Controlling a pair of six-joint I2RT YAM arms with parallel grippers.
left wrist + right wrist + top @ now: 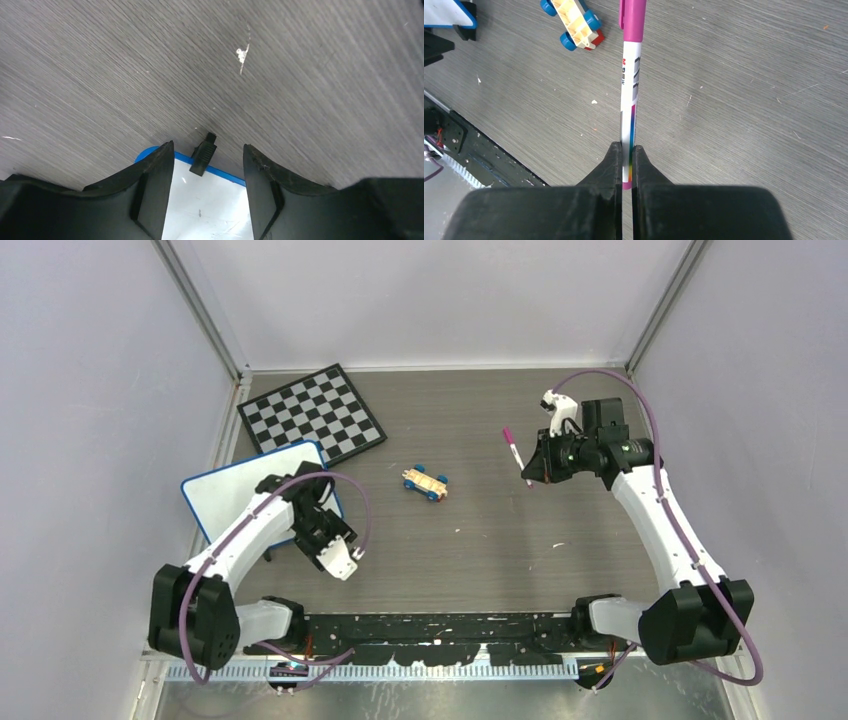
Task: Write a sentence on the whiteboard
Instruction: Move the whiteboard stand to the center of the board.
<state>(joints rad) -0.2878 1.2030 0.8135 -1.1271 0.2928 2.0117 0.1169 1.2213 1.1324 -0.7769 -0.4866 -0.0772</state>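
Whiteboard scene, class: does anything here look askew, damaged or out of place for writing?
The marker, pinched at its tail by the right fingers, seems to have its pink cap on. The whiteboard sits skewed to the table edge, as does the chessboard. A toy car sits mid-table.

The whiteboard [232, 495] is white inside a thin blue frame, with a black foot [204, 155]. The chessboard [312, 415] is checkered in black and silvery white, with a black border. The toy car [426, 483] has a cream body, blue wheels and (in the right wrist view) a red end. The marker [514, 452] is white with a magenta cap and a thin rainbow stripe. The surface [480, 550] is grey-brown woodgrain. The left arm [245, 540] and right arm [670, 525] are white with black joints, each with a purple cable
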